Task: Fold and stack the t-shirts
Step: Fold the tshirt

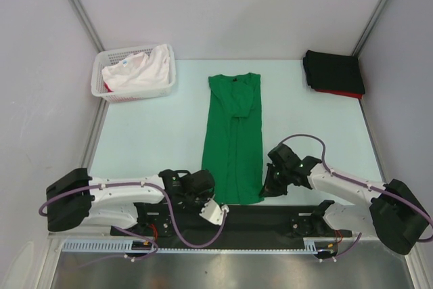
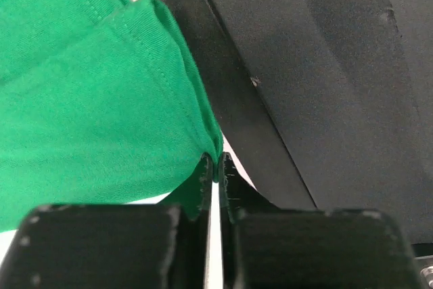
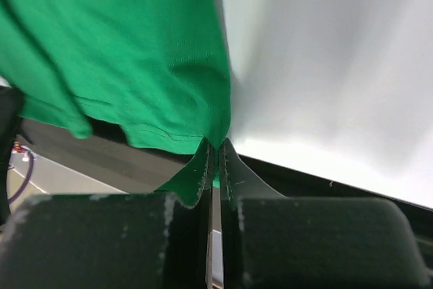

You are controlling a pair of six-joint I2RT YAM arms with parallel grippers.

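Green t-shirt [image 1: 233,137], folded lengthwise; left gripper [image 2: 215,164] and right gripper [image 3: 215,148] are clamped on its hem corners. Next, likely: carry the hem evenly to the collar.

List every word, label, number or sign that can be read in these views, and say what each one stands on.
No text here can be read.
On the white t-shirt in the basket: a small bluish print, too small to read.
On the green t-shirt and the black t-shirt: no print or label shows in any view.
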